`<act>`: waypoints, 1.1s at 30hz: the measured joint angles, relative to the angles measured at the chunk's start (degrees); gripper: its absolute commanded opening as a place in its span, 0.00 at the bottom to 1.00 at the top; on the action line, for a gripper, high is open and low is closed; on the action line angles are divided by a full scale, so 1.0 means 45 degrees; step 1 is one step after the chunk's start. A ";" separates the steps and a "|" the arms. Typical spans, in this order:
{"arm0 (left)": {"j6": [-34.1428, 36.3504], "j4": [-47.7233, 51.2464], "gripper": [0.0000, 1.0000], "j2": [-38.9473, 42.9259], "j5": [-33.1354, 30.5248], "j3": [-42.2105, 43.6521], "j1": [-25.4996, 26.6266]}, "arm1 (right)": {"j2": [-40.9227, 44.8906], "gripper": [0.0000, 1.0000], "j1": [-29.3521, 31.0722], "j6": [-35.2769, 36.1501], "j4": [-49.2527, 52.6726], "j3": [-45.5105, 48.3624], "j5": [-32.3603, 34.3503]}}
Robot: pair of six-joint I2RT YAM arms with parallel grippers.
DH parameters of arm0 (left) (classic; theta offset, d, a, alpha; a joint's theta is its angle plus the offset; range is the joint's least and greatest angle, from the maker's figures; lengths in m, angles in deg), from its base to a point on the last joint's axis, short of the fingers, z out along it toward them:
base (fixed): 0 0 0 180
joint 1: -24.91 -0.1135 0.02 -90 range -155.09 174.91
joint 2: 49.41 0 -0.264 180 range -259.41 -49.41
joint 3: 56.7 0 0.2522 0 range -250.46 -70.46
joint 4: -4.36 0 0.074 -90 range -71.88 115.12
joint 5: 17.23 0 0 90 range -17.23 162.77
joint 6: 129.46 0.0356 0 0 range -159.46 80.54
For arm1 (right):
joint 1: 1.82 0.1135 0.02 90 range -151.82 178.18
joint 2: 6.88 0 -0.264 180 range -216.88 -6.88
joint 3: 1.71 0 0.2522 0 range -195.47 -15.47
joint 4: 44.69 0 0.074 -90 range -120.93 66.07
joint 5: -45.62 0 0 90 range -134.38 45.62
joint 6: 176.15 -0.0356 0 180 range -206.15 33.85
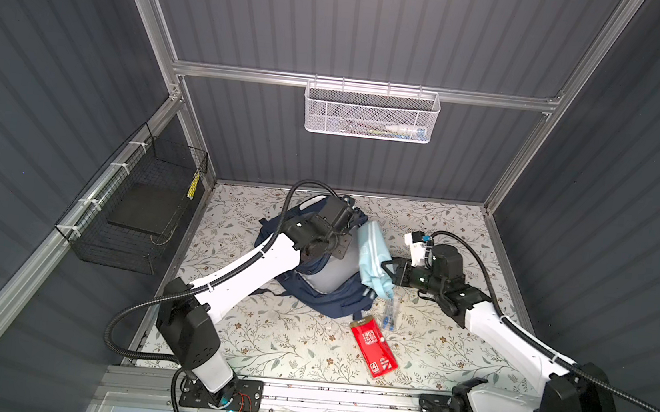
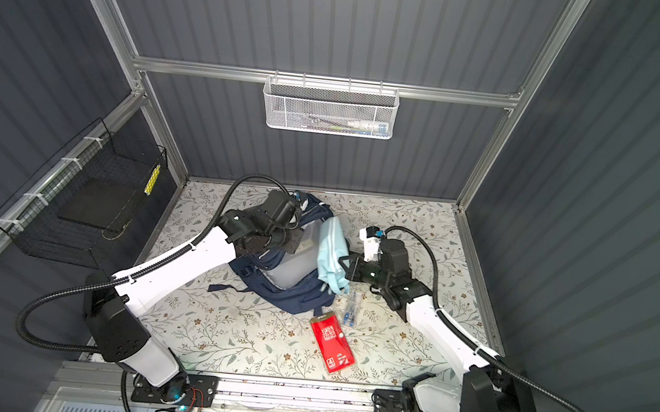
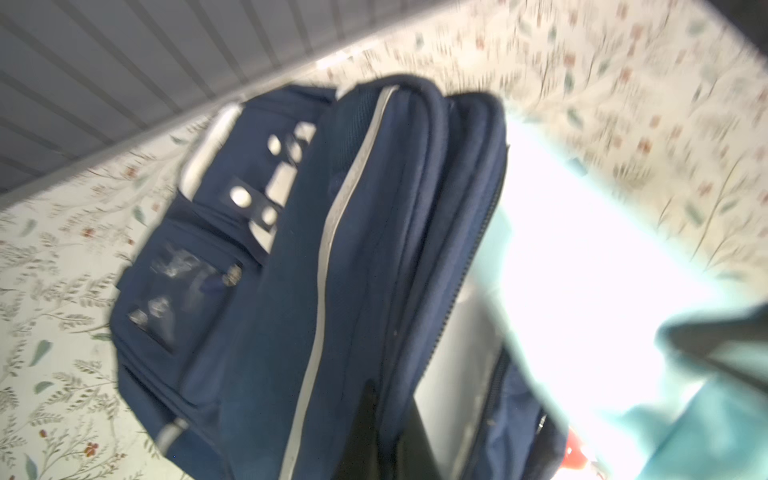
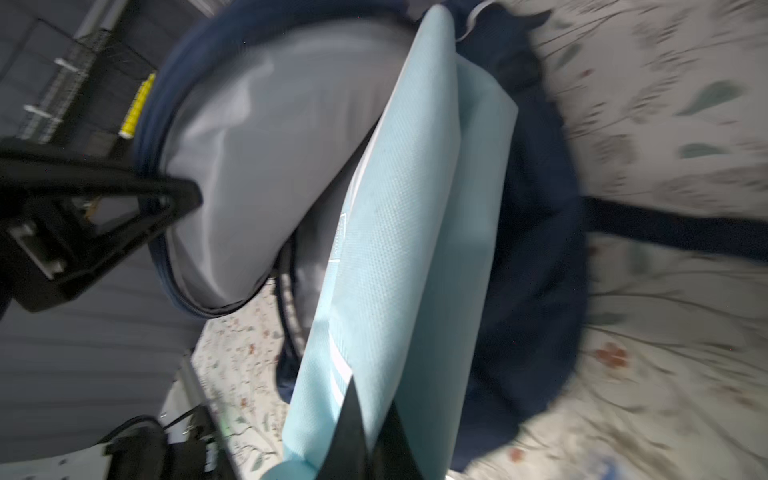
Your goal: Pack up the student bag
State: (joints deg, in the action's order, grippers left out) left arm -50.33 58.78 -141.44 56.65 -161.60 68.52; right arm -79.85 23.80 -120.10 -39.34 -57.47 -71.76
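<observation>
Pinching pouch (image 1: 372, 253) (right claw (image 1: 387, 268)); bag (image 1: 331, 297) agape

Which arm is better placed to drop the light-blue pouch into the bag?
Right: its jaws clamp the light-blue pouch at the mouth of the student bag; the left jaws hold its rim.

student bag (image 1: 326, 303): navy fabric backpack on the floral table (image 1: 264, 342), back-centre in both top views. it is slumped with the main compartment unzipped, mouth gaping upward, pale grey lining (image 1: 327, 273) exposed. outer front faces the back wall: white reflective stripe (image 3: 328, 232), zip pockets, pale dots (blurred). one strap (image 2: 223, 288) trails flat toward front-left.
</observation>
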 measured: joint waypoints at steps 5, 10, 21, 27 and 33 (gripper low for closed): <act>-0.0355 0.0495 0.00 0.0049 -0.0141 -0.0393 0.0063 | -0.3959 0.00 0.1253 -0.1661 -0.2059 -0.1554 -0.0189; -0.0418 0.0627 0.00 0.0170 -0.0316 -0.0393 0.0063 | -0.8213 0.00 0.2176 -0.2565 -0.3211 -0.4983 0.0238; -0.0646 0.0627 0.00 0.1200 -0.1224 0.0597 -0.0131 | -1.0448 0.68 0.3808 -0.2992 -0.3711 -0.7597 0.2710; -0.0976 -0.0505 0.00 0.1316 -0.1282 0.2239 -0.0214 | -0.6343 0.74 0.3133 -0.1370 -0.1812 -0.4187 0.3483; -0.1229 -0.1724 0.00 0.1719 -0.0811 0.3594 -0.0214 | -0.1379 0.90 0.3079 0.0597 0.0782 -0.1268 0.5479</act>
State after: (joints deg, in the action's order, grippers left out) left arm -55.86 51.02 -133.71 53.00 -145.42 67.56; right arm -86.05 37.66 -117.41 -35.82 -63.17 -47.11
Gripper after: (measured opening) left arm 0.076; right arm 0.800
